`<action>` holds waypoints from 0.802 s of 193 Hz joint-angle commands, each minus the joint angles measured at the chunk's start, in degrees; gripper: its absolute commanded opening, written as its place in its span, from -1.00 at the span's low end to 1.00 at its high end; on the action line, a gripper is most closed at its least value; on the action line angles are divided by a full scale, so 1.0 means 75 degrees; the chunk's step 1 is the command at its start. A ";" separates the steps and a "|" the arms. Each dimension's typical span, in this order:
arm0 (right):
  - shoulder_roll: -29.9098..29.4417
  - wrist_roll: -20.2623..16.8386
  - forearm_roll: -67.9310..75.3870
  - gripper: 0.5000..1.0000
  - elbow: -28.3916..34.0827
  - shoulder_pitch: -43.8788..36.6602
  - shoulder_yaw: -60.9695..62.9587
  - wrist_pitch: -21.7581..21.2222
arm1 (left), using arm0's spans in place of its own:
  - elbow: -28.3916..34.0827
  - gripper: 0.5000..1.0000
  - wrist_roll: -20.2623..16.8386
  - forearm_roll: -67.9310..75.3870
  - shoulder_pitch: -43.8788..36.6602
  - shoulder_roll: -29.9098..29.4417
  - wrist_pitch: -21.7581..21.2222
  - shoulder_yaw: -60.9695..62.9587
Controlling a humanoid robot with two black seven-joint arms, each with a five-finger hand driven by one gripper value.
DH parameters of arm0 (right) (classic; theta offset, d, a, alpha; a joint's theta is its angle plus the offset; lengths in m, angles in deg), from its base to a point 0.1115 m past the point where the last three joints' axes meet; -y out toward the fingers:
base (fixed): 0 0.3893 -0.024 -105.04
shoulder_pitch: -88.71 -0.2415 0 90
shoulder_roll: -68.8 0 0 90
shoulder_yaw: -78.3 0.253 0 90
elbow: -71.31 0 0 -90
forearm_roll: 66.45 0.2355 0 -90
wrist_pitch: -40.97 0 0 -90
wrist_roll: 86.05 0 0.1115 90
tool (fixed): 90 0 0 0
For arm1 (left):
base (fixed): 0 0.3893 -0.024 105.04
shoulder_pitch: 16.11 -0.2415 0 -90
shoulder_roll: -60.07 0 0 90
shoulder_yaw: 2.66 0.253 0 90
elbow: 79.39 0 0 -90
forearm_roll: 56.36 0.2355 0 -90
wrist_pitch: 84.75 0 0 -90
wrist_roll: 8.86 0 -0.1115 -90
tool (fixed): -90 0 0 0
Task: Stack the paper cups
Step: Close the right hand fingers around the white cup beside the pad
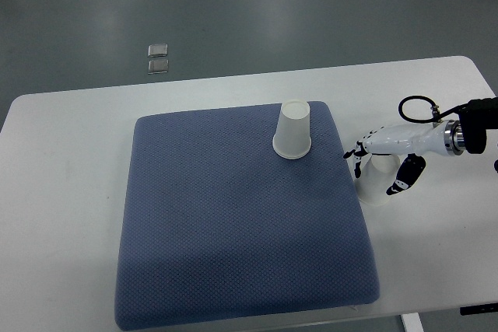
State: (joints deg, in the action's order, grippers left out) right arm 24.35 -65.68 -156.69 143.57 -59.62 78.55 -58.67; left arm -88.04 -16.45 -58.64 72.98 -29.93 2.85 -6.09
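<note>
One white paper cup (pixel 292 130) stands upside down on the blue padded mat (pixel 233 223), near its far right corner. A second white paper cup (pixel 374 190) stands upside down on the white table just off the mat's right edge. My right hand (pixel 379 169) reaches in from the right edge and sits over this second cup. Its fingers (pixel 355 155) are on the cup's left side and the thumb (pixel 405 179) on its right, open around the upper part. The cup's base still looks to rest on the table. The left arm is not in view.
The white table (pixel 70 161) lies around the mat, with its far edge at the top. Two small square metal plates (pixel 158 58) lie on the grey floor beyond the table. A black cable loops over my right wrist (pixel 420 106).
</note>
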 commanded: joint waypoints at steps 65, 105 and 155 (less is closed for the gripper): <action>-0.0015 0.0014 -0.0261 0.47 -0.0178 0.0044 -0.0151 0.0102 | -0.0008 1.00 0.0004 0.0000 0.0004 0.0000 0.0003 0.0000; -0.0039 0.0002 -0.0484 0.46 -0.0471 0.0044 -0.0162 0.0348 | 0.0004 1.00 0.0004 0.0000 0.0004 0.0000 0.0003 0.0000; -0.0179 0.0002 -0.0542 0.46 -0.0658 0.0079 -0.0162 0.0371 | 0.0004 1.00 -0.0008 0.0000 0.0004 0.0000 0.0003 0.0000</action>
State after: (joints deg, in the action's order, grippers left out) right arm 23.20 -65.72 -160.48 139.15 -59.22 77.37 -55.91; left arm -88.04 -16.43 -58.64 73.00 -29.93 2.85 -6.09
